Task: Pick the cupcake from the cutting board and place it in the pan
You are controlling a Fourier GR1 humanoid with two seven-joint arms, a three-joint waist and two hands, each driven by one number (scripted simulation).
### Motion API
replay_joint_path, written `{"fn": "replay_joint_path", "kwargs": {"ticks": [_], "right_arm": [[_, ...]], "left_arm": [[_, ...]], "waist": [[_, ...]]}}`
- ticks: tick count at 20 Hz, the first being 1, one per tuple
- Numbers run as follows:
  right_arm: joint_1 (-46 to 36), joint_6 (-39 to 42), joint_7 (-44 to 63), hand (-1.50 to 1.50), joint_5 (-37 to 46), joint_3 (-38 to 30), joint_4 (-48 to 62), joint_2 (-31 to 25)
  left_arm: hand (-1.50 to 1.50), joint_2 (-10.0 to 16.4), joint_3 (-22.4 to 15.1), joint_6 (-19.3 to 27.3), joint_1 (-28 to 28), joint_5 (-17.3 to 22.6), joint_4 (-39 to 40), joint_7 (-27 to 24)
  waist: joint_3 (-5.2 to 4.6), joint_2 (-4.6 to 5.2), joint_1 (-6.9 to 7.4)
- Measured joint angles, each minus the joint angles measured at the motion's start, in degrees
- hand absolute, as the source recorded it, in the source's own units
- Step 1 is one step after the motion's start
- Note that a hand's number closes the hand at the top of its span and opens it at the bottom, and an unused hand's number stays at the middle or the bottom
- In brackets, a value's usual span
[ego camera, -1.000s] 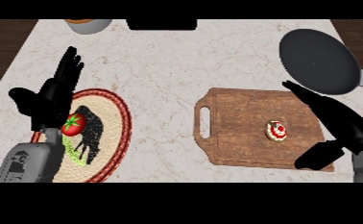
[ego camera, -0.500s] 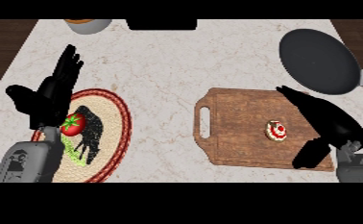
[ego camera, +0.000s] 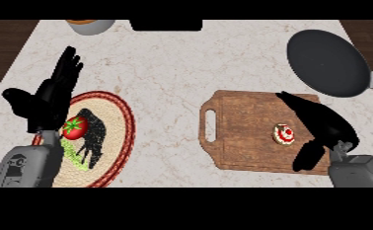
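Cupcake: the cupcake (ego camera: pixel 286 134) sat on the right part of the cutting board (ego camera: pixel 241 120), white with red on top, in the same spot as half a second before.
Change, right hand: the right hand (ego camera: pixel 324 125) had slid a little to the left over the board since the earlier frames, so its fingers and thumb lay closer to the cupcake.
Change, left hand: the left hand (ego camera: pixel 47 100) had hardly moved.
Right hand pose: it was open, with straight fingers pointing up and left across the board's upper right corner. The thumb was spread down near the board's lower edge. The cupcake lay just left of the palm, in the gap between fingers and thumb, and no grasp showed.
Left hand pose: it was open, fingers straight and pointing up, resting at the left edge over the rim of a woven plate (ego camera: pixel 124 120).
Pan: the dark pan (ego camera: pixel 328 61) stood on the counter (ego camera: pixel 175 76) just above and right of the board, with nothing in it.
Plate: a tomato (ego camera: pixel 75 127) lay on it, beside the left hand's wrist.
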Motion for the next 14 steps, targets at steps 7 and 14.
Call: {"fn": "replay_joint_path", "kwargs": {"ticks": [7,14], "right_arm": [[-1.4,0.6,-2.6,-1.50,3.6,-0.3,5.8,1.4],[-1.5,0.6,-8.4,1.50,5.6,0.4,9.8,2.6]], "left_arm": [[0.00,-2.2,-0.4,0.5,0.9,-1.7,-0.1,-0.9],[0.00,-2.5,0.4,-0.2,0.3,-2.2,0.0,-0.8]], "waist": [[0.00,0.01,0.02],[-0.01,0.01,0.01]]}}
